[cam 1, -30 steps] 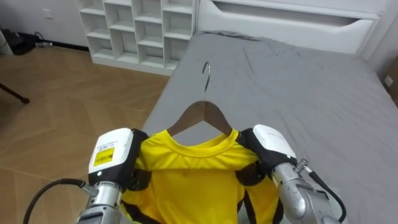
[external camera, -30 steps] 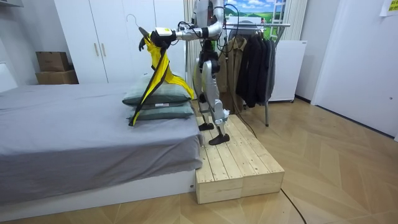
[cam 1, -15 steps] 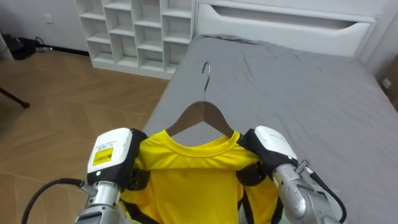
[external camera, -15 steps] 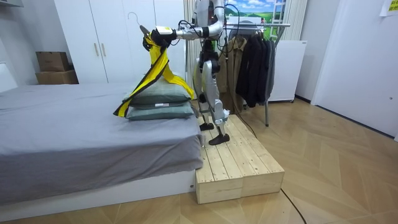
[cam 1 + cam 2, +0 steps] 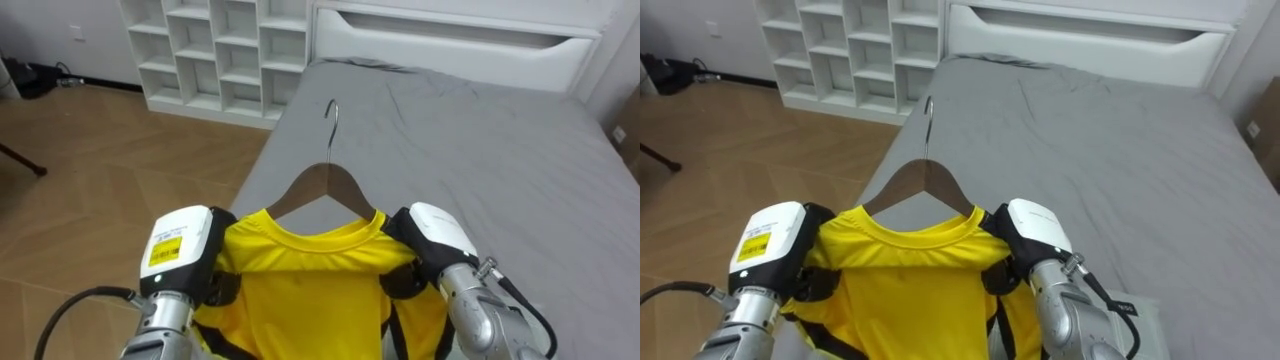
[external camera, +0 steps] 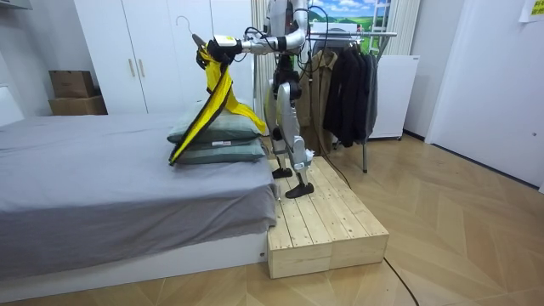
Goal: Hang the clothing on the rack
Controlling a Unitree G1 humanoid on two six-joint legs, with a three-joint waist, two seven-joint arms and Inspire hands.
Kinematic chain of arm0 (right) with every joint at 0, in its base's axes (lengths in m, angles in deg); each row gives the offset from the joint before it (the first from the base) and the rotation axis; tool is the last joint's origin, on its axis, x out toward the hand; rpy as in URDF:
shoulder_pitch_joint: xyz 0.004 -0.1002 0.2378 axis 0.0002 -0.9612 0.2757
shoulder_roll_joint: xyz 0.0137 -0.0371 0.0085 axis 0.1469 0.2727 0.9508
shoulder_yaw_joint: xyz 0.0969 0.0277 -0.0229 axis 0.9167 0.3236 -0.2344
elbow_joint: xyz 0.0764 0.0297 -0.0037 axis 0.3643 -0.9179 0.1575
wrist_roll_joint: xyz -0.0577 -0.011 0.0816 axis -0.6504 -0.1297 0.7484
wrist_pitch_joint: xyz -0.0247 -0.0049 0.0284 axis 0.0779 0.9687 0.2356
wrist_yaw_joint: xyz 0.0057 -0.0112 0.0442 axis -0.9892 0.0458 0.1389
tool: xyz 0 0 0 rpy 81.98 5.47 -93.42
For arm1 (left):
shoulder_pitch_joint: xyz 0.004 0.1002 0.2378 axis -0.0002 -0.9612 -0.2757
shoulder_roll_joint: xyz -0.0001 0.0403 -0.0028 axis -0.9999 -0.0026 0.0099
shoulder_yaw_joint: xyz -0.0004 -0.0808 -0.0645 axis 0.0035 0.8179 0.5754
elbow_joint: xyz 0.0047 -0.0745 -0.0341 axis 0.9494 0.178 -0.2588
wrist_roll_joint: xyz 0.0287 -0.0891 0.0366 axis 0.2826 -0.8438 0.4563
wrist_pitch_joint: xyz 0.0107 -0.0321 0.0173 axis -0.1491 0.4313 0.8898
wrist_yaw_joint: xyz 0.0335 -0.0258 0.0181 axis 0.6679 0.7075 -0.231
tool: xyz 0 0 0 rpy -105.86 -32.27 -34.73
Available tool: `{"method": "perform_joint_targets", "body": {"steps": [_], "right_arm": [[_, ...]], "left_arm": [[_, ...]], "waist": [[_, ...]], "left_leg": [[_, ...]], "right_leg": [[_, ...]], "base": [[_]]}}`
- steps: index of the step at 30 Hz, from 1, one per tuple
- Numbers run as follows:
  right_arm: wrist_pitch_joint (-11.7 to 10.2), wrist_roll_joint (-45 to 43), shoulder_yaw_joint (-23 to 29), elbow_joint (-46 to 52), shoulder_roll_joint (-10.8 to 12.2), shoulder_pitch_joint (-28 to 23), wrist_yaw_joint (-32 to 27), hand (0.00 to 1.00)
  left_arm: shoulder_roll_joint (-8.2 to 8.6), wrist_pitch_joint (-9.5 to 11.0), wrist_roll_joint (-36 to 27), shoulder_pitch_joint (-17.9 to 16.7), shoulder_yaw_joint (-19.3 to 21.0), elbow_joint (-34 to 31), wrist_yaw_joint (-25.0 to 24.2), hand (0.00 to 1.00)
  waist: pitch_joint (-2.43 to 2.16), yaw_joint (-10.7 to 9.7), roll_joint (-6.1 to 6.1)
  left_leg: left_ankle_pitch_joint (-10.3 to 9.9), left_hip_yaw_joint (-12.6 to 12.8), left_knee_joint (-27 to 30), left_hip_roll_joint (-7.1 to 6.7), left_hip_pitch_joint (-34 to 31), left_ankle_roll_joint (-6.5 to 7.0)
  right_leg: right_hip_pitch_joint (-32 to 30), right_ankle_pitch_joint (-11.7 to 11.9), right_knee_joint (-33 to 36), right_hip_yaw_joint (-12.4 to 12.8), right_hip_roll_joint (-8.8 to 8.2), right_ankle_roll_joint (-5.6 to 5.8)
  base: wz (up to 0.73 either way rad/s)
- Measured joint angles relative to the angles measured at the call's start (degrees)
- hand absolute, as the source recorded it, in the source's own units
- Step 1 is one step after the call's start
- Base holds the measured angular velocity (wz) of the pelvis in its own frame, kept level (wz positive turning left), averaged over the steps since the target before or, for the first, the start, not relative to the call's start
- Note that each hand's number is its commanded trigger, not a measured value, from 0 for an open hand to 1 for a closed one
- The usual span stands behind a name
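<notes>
The robot is standing on a low pale wooden platform point(image 6: 327, 225) at the near side of a grey-covered bed point(image 5: 500, 150), reaching both arms out over it. Between its hands it is holding up a bright yellow T-shirt with black trim point(image 5: 310, 270) on a brown wooden hanger point(image 5: 325, 185) with a thin metal hook point(image 5: 331, 120) pointing up.

The left hand point(image 5: 183, 248) is sitting at the shirt's left shoulder and the right hand point(image 5: 432, 232) at its right shoulder. The white backs of the hands are showing, along with the black fingers and silver wrists, and both hands are closed on the yellow cloth. The hanger's arms are disappearing under the collar, and the shirt's lower half is running off the near edge of the head views.

In the room view the shirt is hanging above two grey-green pillows point(image 6: 223, 140), its tail trailing down toward the room view's left. A rail of dark clothes point(image 6: 348, 85) is standing behind the robot. A white cubby shelf unit point(image 5: 225, 50) is standing on the wooden floor point(image 5: 120, 170) at the far left, beside the bed.

Compared with half a second ago, the tail is swinging back toward the pillows, while the hands and the hanger are staying where they were.
</notes>
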Motion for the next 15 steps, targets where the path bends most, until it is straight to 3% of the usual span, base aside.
{"method": "perform_joint_targets", "body": {"steps": [5,9,15], "right_arm": [[0.1,0.0,-0.1,0.0,-0.1,0.0,-0.2,1.00],[0.5,-0.2,-1.0,-0.1,0.0,-0.3,-0.1,1.00],[1.2,-1.3,-1.0,-0.1,0.0,-0.6,0.0,1.00]], "left_arm": [[0.17,0.0,-1.4,0.0,0.0,0.0,0.0,0.00],[2.37,0.1,-5.7,0.3,0.0,-0.1,0.0,0.00],[3.04,0.1,-8.1,0.3,-1.1,-0.1,-0.1,0.00]], "waist": [[-0.05,0.0,-0.12],[-0.09,0.2,-0.37],[-0.06,0.1,-0.57]], "left_leg": [[0.0,0.0,0.0,0.00,0.0,0.00],[0.0,0.0,-0.1,0.00,0.0,0.00],[0.0,0.0,-0.1,0.00,0.0,0.00]], "right_leg": [[0.0,0.0,0.0,0.0,0.00,0.00],[0.0,0.0,0.0,0.0,-0.01,0.00],[0.0,0.0,0.0,0.0,0.01,0.00]], "base": [[0.00],[0.00],[0.00]]}}
